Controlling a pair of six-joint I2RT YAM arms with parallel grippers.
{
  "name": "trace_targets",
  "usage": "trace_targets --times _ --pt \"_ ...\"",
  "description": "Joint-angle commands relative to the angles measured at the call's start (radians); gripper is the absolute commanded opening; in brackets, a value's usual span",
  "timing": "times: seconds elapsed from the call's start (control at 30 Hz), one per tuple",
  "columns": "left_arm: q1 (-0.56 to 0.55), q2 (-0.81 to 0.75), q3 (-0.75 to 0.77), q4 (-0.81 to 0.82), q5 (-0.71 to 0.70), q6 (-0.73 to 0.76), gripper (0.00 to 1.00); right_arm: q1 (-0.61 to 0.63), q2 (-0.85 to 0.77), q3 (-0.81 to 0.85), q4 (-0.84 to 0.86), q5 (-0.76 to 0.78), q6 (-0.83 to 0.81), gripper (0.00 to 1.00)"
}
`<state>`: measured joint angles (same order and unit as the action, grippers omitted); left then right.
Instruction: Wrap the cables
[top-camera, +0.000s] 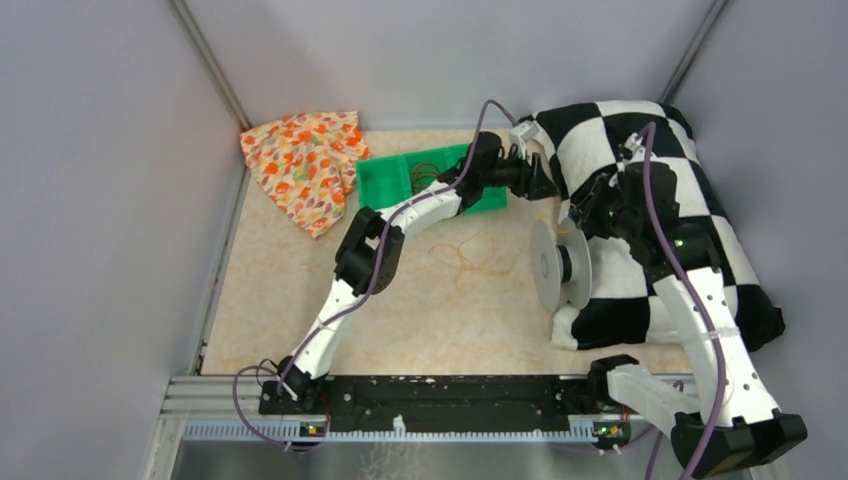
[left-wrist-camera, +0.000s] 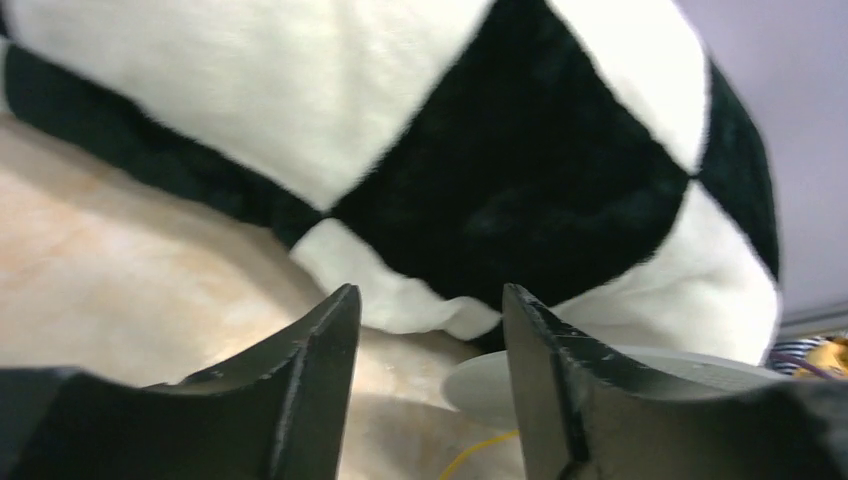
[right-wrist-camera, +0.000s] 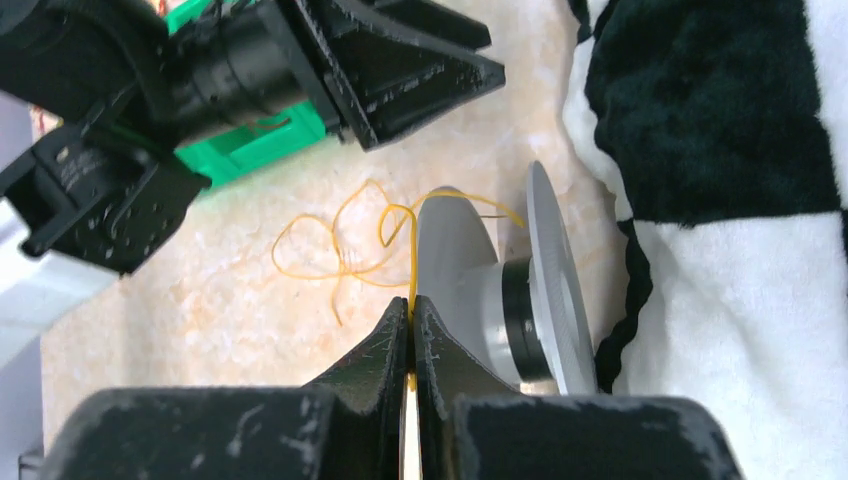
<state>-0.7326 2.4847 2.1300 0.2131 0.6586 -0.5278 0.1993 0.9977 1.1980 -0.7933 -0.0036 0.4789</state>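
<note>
The cable, a thin yellow-orange wire (right-wrist-camera: 340, 252), lies in loose loops on the beige tabletop left of the grey round spool (right-wrist-camera: 545, 275). One strand rises from the loops into my right gripper (right-wrist-camera: 411, 305), which is shut on it just beside the spool's near flange. In the top view the loops of wire (top-camera: 470, 257) and the spool (top-camera: 558, 266) sit mid-table, with my right gripper (top-camera: 580, 217) above the spool. My left gripper (left-wrist-camera: 430, 300) stands open with nothing between its fingers, facing the checkered pillow; a bit of wire (left-wrist-camera: 480, 450) shows below it. From above, the left gripper (top-camera: 538, 178) hovers behind the spool.
A black-and-white checkered pillow (top-camera: 680, 200) fills the right side, and the spool leans against it. A green tray (top-camera: 400, 180) sits at the back under the left arm. A floral cloth (top-camera: 305, 165) lies at the back left. Grey walls enclose the table.
</note>
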Motion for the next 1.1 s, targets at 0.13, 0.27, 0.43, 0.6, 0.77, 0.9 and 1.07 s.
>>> trace_targets --times 0.13,0.27,0.43,0.6,0.77,0.9,1.07 --pt "0.027 -0.168 -0.011 -0.052 -0.095 0.075 0.74 0.004 -0.03 -0.007 -0.135 -0.077 -0.093 0.0" --pt "0.033 -0.251 -0.044 -0.075 -0.146 0.089 0.77 0.004 -0.028 0.006 -0.17 -0.049 -0.108 0.0" --pt "0.032 -0.359 -0.128 -0.122 -0.179 0.102 0.79 0.003 -0.042 0.023 -0.22 0.045 -0.106 0.0" --pt "0.02 -0.491 -0.299 -0.143 -0.188 0.07 0.79 0.003 -0.052 0.045 -0.271 0.108 -0.128 0.0" --pt "-0.033 -0.601 -0.481 -0.119 -0.252 0.089 0.79 0.005 -0.044 0.052 -0.276 0.116 -0.154 0.0" --pt "-0.044 -0.617 -0.519 -0.195 -0.283 0.158 0.79 0.005 -0.034 0.065 -0.278 0.159 -0.179 0.0" --pt "-0.044 -0.637 -0.559 -0.202 -0.293 0.162 0.79 0.005 -0.024 0.044 -0.253 0.178 -0.216 0.0"
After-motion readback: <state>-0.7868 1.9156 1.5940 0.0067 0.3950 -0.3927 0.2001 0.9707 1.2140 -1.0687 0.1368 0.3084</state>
